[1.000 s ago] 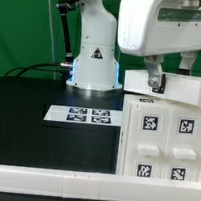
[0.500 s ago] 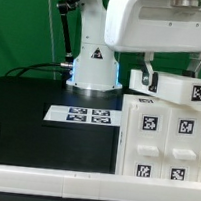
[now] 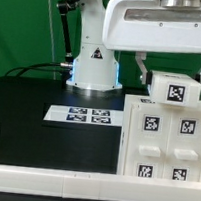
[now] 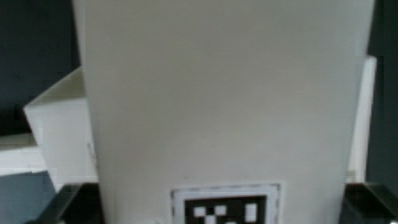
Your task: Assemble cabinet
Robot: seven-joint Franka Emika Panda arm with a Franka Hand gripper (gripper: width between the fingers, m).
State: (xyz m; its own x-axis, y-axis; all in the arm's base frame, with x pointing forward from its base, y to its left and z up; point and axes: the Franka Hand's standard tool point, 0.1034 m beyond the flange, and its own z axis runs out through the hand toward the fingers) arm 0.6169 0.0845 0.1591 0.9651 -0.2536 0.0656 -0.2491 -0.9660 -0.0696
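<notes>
Since a second ago the held cabinet block point(image 3: 173, 92) has turned, and its tag now faces the exterior view. We see the end effector point(image 3: 172, 74) clamped across it, holding it right over the cabinet body point(image 3: 162, 145) at the exterior view's right of the bench point(image 3: 26, 121). We judge this is to align it for seating; contact is unclear.

The black table point(image 3: 27, 111) carries the marker board point(image 3: 84, 115) and the cabinet point(image 3: 159, 145)

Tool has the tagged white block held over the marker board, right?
No. The tool holds the block over the cabinet, not over the marker board, which lies apart on the table. The exterior view shows it.
</notes>
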